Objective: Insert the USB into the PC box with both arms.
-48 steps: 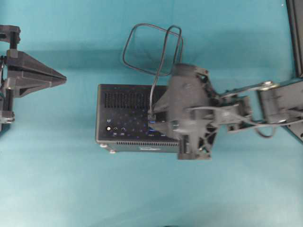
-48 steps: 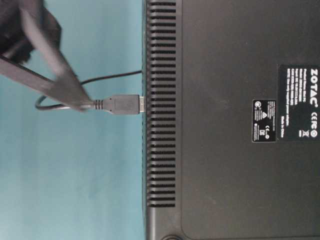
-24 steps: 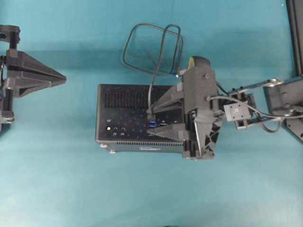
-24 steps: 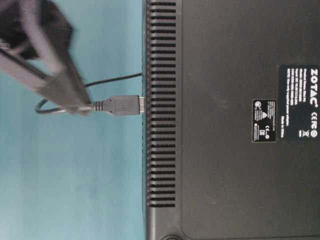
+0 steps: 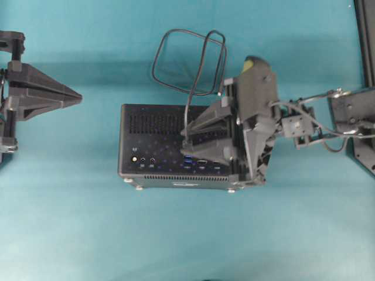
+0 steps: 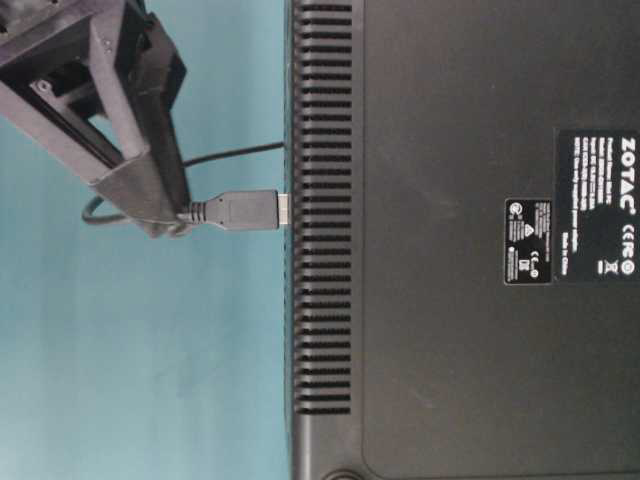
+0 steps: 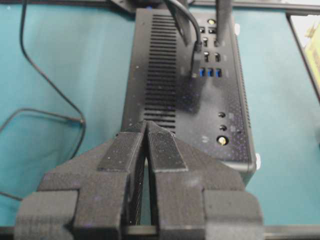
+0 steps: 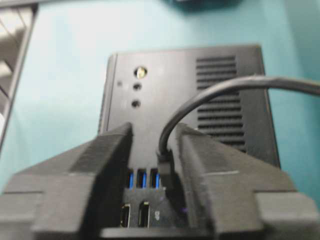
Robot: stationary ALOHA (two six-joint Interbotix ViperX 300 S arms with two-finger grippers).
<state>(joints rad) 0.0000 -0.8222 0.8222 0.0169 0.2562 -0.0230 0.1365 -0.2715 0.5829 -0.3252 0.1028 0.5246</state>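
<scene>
The PC box lies on the teal table with its port face turned up. The USB plug sits in a blue port, its metal end meeting the box. Its cable loops behind the box. My right gripper hangs over the ports, open, with one finger on each side of the plug. The plug lies against one finger, while a gap shows before the other. My left gripper is shut and empty, far left of the box.
A black frame rail runs along the top right corner. Slack cable trails on the teal cloth beside the box's vent side. Gold and round connectors sit at the box end nearest the left gripper.
The right gripper has rolled at the wrist, so its fingers now straddle the plug, and its jaws have narrowed. The plug, box and left arm have not moved.
</scene>
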